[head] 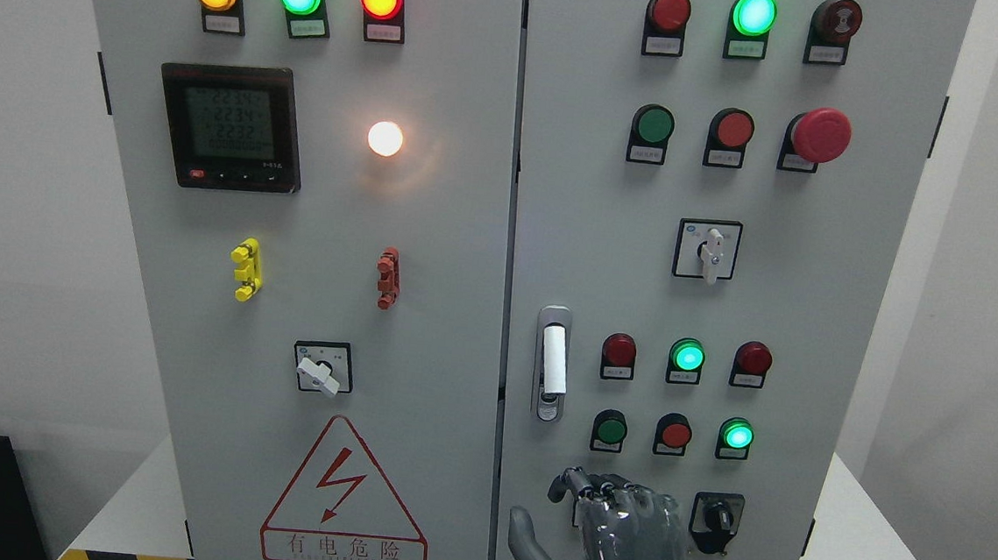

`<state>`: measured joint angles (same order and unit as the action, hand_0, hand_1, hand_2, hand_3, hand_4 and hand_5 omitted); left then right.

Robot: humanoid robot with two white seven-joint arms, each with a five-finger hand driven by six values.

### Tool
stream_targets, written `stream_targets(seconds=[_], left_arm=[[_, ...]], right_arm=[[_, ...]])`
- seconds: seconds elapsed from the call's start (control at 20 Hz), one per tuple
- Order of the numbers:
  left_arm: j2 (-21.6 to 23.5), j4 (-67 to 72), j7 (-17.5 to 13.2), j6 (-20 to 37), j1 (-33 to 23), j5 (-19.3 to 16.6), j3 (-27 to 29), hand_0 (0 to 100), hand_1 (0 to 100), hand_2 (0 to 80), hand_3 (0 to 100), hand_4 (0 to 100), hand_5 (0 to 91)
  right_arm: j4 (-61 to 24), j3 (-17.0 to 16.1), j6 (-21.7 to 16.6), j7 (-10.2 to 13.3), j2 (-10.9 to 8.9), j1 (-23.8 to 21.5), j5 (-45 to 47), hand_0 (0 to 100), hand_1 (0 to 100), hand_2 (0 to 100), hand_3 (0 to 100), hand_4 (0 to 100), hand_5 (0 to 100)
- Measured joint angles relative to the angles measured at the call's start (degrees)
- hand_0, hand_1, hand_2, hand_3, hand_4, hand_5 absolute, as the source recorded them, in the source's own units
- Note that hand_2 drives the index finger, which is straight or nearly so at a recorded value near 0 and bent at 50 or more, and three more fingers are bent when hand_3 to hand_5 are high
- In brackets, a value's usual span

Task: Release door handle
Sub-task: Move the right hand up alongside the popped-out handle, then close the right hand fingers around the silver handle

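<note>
The door handle (552, 363) is standing upright at the left edge of the cabinet's right door (814, 293), well above the robot hand (613, 534). That hand is hanging low at the bottom edge, fingers (577, 483) loosely curled and holding nothing, apart from the handle. It is my right hand.

right hand (613, 534) below door handle (552, 363), apart | fingers curled, empty | cabinet (461, 312) doors closed
</note>
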<state>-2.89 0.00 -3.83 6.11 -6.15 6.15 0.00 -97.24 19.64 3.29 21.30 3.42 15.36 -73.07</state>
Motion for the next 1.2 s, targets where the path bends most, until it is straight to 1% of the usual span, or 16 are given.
stream_targets(seconds=[0.25,0.35,0.45,0.55,0.7,0.8,1.1,1.2], left_arm=[[0.00,0.00,0.00,0.00,0.00,0.00,0.00,12,39,0.0,0,0,0.0],[0.00,0.00,0.00,0.00,0.00,0.00,0.00,12,39,0.0,0,0,0.0],[0.00,0.00,0.00,0.00,0.00,0.00,0.00,12,39,0.0,0,0,0.0],[0.00,0.00,0.00,0.00,0.00,0.00,0.00,12,39,0.0,0,0,0.0],[0.00,0.00,0.00,0.00,0.00,0.00,0.00,12,39,0.0,0,0,0.0],[0.00,0.00,0.00,0.00,0.00,0.00,0.00,12,39,0.0,0,0,0.0],[0.00,0.00,0.00,0.00,0.00,0.00,0.00,12,39,0.0,0,0,0.0],[0.01,0.00,0.00,0.00,0.00,0.00,0.00,12,39,0.0,0,0,0.0]], right_arm=[[-0.38,-0.04,0.11,0.07,0.20,1.38,-0.06,26,21,97,100,94,99],[-0.49,-0.07,0.42,-0.97,0.27,2.27,-0.10,25,23,98,100,96,99],[-0.58,-0.08,0.77,-1.57,0.38,3.12,-0.14,24,28,98,100,95,99],[-0.65,-0.11,1.36,-1.95,0.56,3.92,-0.17,24,35,98,100,94,99],[-0.72,-0.15,1.76,-2.21,0.78,5.05,-0.21,25,42,98,100,94,99],[-0.76,-0.24,1.92,-2.85,0.95,5.80,-0.24,25,43,98,100,94,99],[-0.81,-0.93,2.19,-3.95,1.42,7.82,-0.22,25,41,98,100,96,99],[-0.82,-1.18,2.27,-4.69,1.54,8.25,-0.18,25,41,98,100,96,99]])
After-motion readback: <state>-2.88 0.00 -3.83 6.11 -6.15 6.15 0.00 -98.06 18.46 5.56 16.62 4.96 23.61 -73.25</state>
